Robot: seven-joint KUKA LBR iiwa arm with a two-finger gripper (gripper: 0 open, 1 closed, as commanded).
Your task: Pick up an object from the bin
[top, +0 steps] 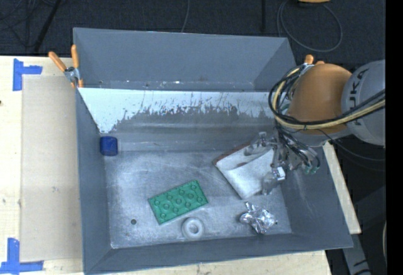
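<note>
My gripper (276,170) hangs low at the right side of the bin, under the arm's orange cover. It sits at the right edge of a flat white piece with a brownish upper rim (242,174), which lies tilted on the bin floor. Whether it touches that piece is unclear. A crumpled ball of silver foil (257,219) lies just below the gripper, near the bin's front wall.
A green studded building plate (178,201) lies at the front middle, with a small white ring (192,227) just in front of it. A blue cube (109,145) rests against the left wall. The arm and its cables crowd the bin's right rim.
</note>
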